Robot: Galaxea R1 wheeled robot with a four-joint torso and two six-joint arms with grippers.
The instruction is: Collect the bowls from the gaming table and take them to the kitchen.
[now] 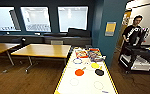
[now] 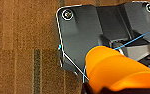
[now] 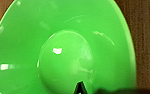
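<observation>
Bowls both off gaming table [image 1: 66,83], seemingly: orange bowl [image 2: 116,70] fills lower right of left wrist view, left gripper apparently clamped on it; lime green bowl [image 3: 63,50] in right wrist view, grip state can't tell. Kitchen leg remains.

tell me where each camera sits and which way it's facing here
head view: high on the robot, looking forward and down along the gaming table toward a dark wall, a person off at the right.
left wrist view: on the left arm, looking down at brown floor past the robot's dark plate; an orange bowl sits close.
right wrist view: on the right arm, facing a green bowl.
shared: both wrist views show brown floor.
</observation>
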